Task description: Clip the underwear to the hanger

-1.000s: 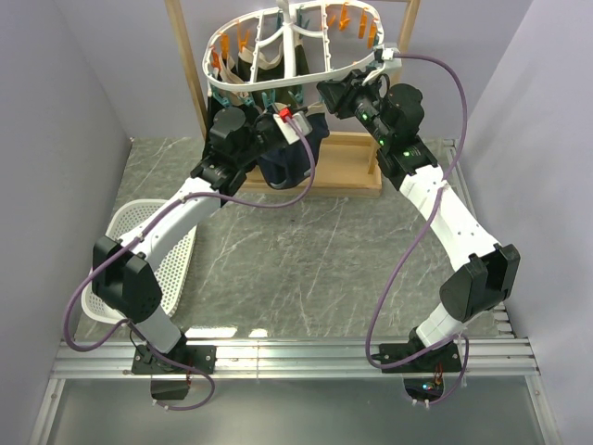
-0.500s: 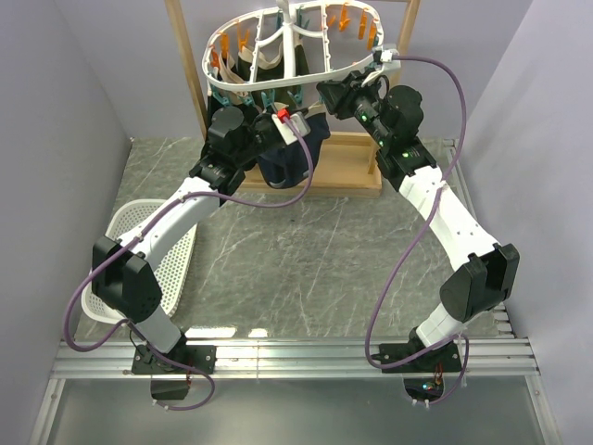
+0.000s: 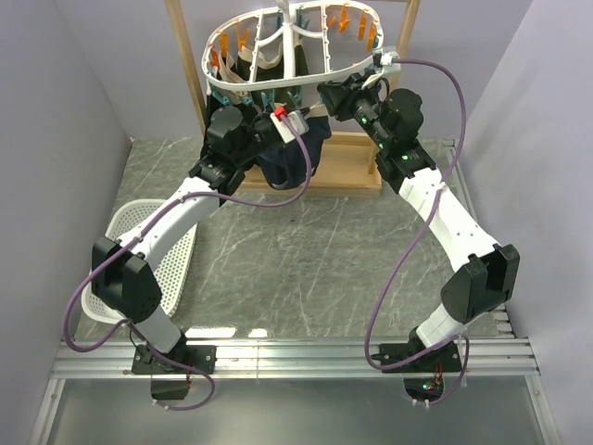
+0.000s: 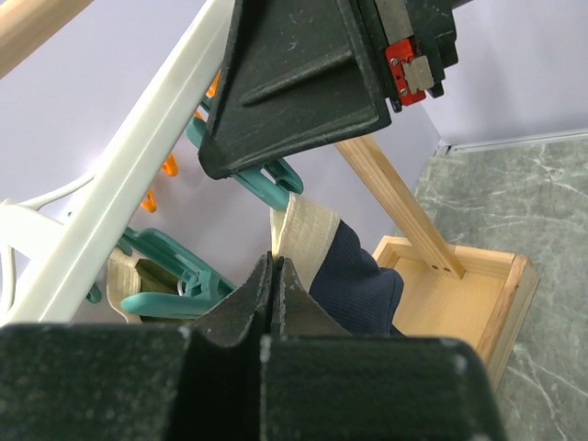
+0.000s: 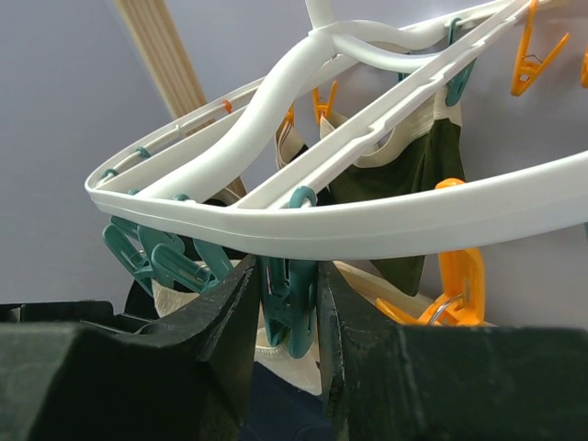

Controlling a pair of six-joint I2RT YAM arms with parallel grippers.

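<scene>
Top view: underwear [image 3: 283, 167] partly hidden behind left gripper [image 3: 304, 120]; right gripper [image 3: 324, 93] tips lost under hanger [image 3: 352, 65] rim. Right wrist: finger contact on teal peg [image 5: 287, 299] unclear. Left wrist: hanger cut off by frame edge.

1. The left arm [image 3: 185, 209] stretches up and forward, its wrist just under the hanger's [image 5: 367, 225] near rim.
2. The left gripper [image 4: 274, 266] is pinched tight on the underwear [image 4: 358, 276] waistband.
3. The right arm [image 3: 445, 213] rises below the hanger's right side.
4. The right gripper [image 5: 288, 273] squeezes a teal peg [image 5: 289, 312] under that rim.
</scene>
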